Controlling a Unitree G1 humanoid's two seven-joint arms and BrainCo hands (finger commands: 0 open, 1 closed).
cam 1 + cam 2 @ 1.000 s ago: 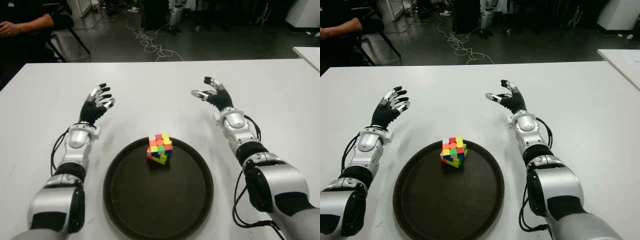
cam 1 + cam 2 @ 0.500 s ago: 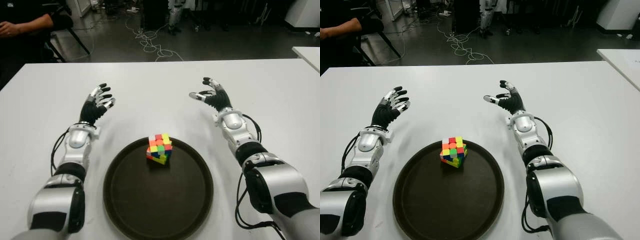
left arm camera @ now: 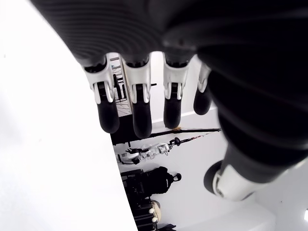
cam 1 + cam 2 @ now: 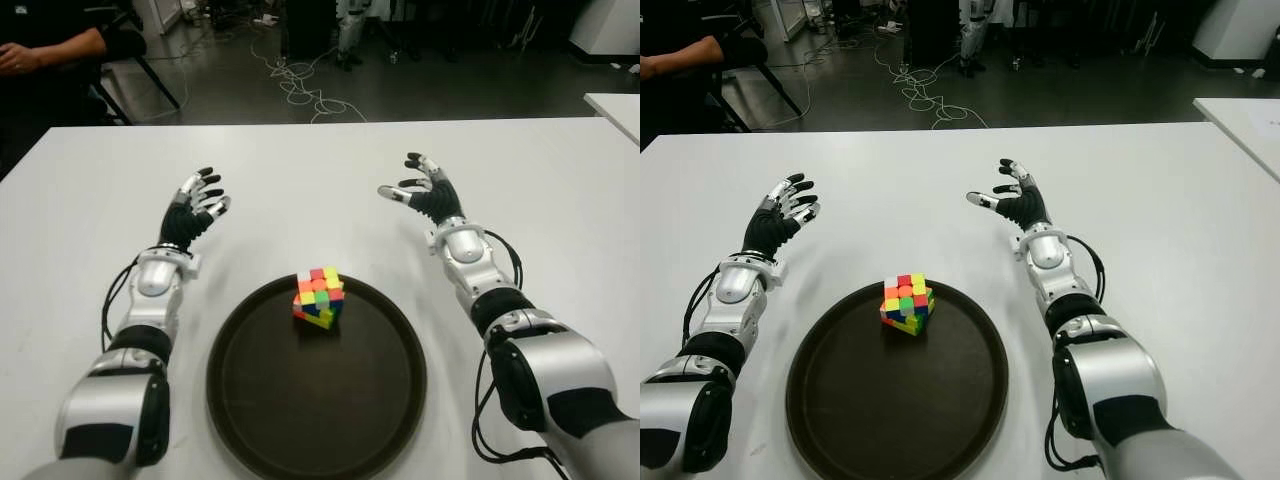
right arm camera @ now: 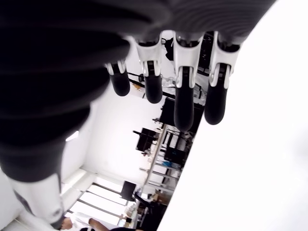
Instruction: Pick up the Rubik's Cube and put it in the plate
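Rubik's Cube (image 4: 319, 298) resting on the far part of the dark round plate (image 4: 300, 420), sitting flat, its layers twisted out of line. Judged light, rigid and smooth-faced; best held by two opposite flat faces, since a corner grip would likely slip. Left hand (image 4: 194, 212) far-left of the plate, fingers spread, empty. Right hand (image 4: 422, 190) far-right of it over the white table (image 4: 300, 190), fingers splayed, palm inward, holding nothing.

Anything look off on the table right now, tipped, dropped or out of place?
Only that the Rubik's Cube sits flat with its layers twisted out of line near the far rim of the plate. Left hand and right hand are open and empty.
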